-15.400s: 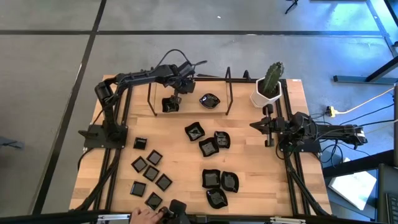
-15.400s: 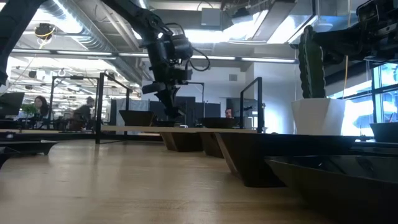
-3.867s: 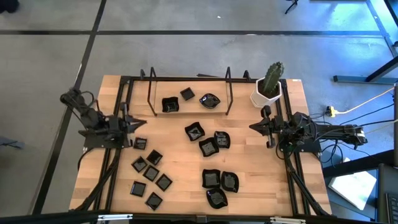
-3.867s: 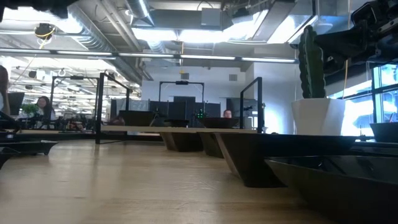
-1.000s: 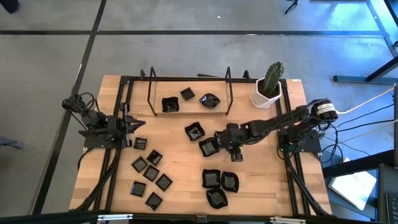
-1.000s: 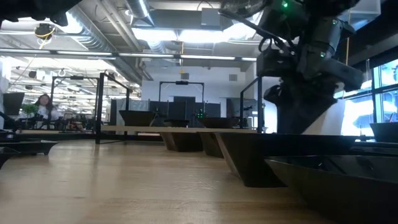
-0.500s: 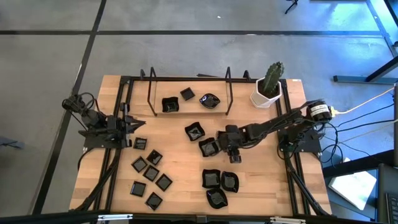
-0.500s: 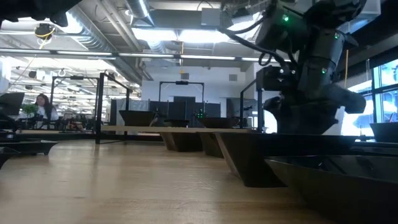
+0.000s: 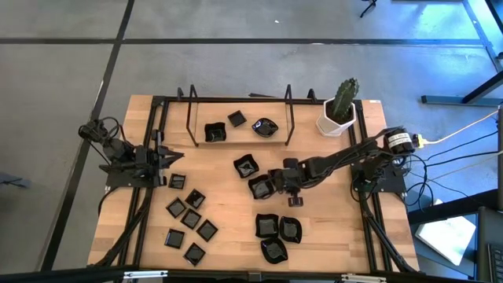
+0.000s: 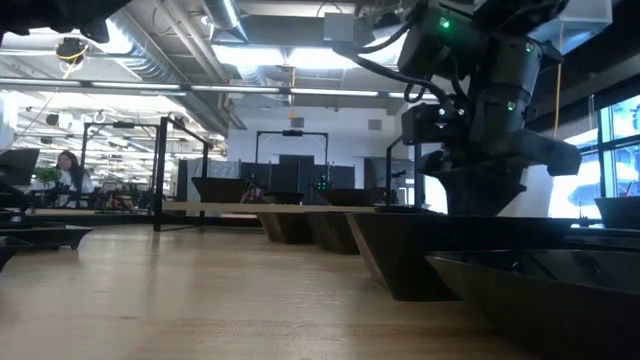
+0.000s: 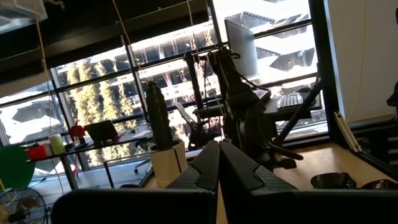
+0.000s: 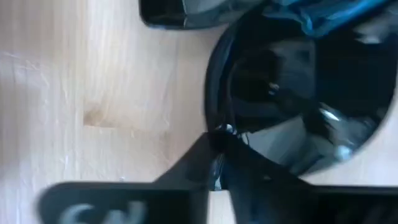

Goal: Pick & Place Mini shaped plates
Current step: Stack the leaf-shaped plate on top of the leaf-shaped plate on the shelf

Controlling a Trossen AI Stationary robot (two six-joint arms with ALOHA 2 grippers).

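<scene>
1. At the near edge of the wooden desk (image 9: 228, 208), most of the mini shaped plates are yet to be moved: three wavy-edged dishes (image 9: 278, 236) sit near right, and a scatter of small flat squares (image 9: 190, 224) lies near left, well apart from the rack.

2. At mid-desk the right claw (image 9: 280, 178) reaches in from the right side of the desk and, in the right wrist view, its fingers (image 12: 214, 158) pinch the rim of a glossy rounded plate (image 12: 311, 87) that appears to rest on the wood. Two more dishes, a raised-rim square (image 9: 262, 186) just beside the claw and another (image 9: 246, 166) a little farther off, wait there.

3. The left claw (image 9: 174, 156) is parked at the left side of the desk, clenched on nothing, its tips pressed together in the left wrist view.

4. At the far side, three plates (image 9: 236, 126) lie on the wire-framed rack (image 9: 240, 135), apparently the drop point; by that count the job looks early, with one more pick under way and about a dozen dishes left.

5. A white pot with a cactus (image 9: 339, 112) stands at the far right corner.

6. Around the desk is grey concrete floor (image 9: 63, 94); the low view shows an open office with ceiling lights, and a person seated far off at left.
</scene>
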